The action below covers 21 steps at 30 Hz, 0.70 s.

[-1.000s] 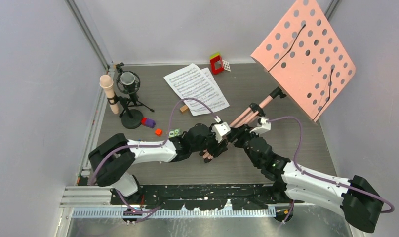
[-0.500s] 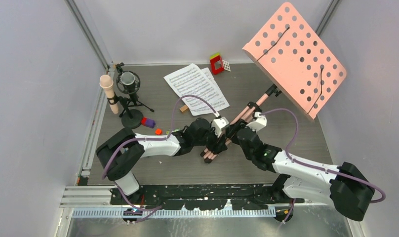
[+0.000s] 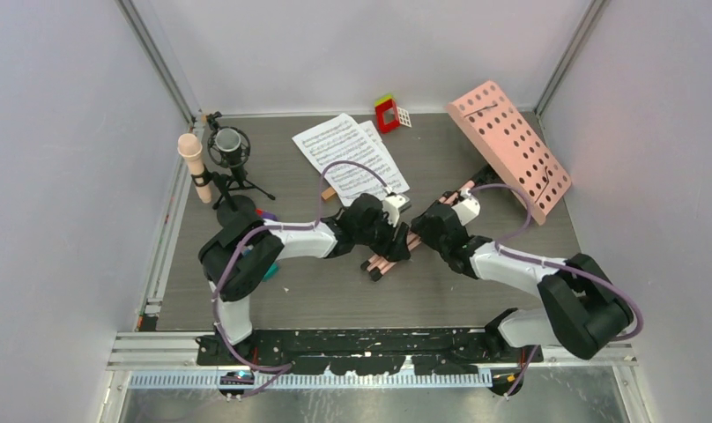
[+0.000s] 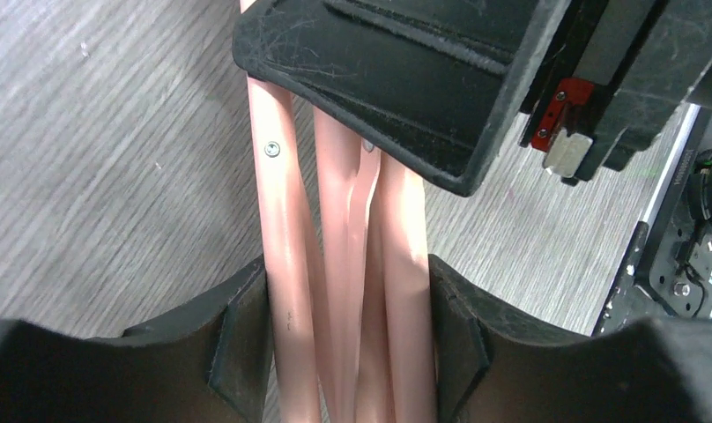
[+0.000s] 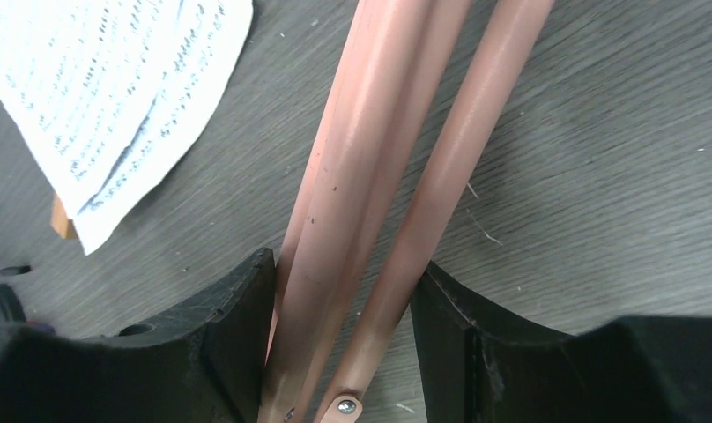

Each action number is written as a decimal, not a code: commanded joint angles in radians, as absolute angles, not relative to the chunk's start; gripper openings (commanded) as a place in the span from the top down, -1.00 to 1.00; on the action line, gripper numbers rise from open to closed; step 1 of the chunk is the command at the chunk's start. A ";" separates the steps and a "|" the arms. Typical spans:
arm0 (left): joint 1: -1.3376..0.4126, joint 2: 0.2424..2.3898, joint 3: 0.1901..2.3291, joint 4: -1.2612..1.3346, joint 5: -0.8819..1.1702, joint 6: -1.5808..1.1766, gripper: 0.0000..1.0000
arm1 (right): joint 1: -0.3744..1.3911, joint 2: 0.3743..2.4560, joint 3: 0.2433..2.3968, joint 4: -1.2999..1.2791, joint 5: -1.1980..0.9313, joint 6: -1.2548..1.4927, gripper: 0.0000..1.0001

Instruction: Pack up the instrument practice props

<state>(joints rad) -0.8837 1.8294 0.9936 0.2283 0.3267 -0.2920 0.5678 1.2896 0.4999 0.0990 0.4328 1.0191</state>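
Observation:
The pink music stand lies tipped over across the table, its perforated desk [image 3: 509,145] at the back right and its folded legs [image 3: 386,261] pointing to the front. My left gripper [image 3: 395,245] is shut on the folded legs [image 4: 344,264], and so is my right gripper [image 3: 426,232], a little further up the tubes [image 5: 379,176]. The white sheet-music pages [image 3: 348,159] lie flat at the back centre; they also show in the right wrist view [image 5: 106,97]. The beige-pink microphone [image 3: 194,166] stands upright at the left on its black round base [image 3: 236,214].
A black microphone on a small tripod [image 3: 231,150] stands beside the pink one. A red, green and yellow toy block [image 3: 387,113] sits at the back wall. A small wooden block [image 3: 329,193] and a purple block [image 3: 266,213] lie near the left arm. Walls close in on both sides.
The stand has come down from a raised tilt to lie low over the table, its desk sinking to the back right. Both arms have moved down, still holding the legs.

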 commanded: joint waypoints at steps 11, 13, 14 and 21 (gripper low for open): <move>-0.819 1.959 1.134 0.233 0.433 -0.270 1.00 | 0.441 1.457 0.665 0.279 0.532 0.759 0.99; -0.808 1.966 1.134 0.257 0.429 -0.300 1.00 | 0.433 1.485 0.697 0.267 0.504 0.716 0.99; -0.802 1.970 1.134 0.267 0.431 -0.310 1.00 | 0.430 1.495 0.713 0.260 0.491 0.699 0.99; -0.791 2.016 1.179 0.243 0.420 -0.328 1.00 | 0.420 1.493 0.722 0.252 0.454 0.664 0.75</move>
<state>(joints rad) -0.7959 1.9743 1.1240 0.1936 0.4229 -0.3611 0.4652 1.5146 0.6605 0.1017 0.3264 0.8936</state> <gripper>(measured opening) 0.556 0.585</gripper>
